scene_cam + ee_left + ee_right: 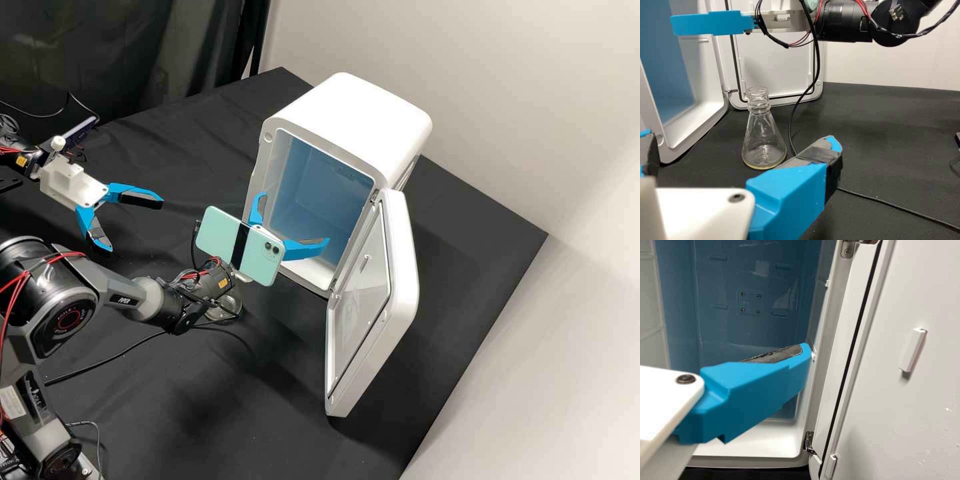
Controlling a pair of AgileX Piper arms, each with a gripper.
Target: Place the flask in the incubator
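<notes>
Before the incubator, the flask stands ungrasped under the right arm, both arms' jaws released and empty; that arm's dangling cable could topple it.

A blue finger occupies the foreground, its dark-padded tip at the threshold of the incubator. The blue-lined chamber sits behind it at centre frame. The white door stands open on its hinge.
</notes>
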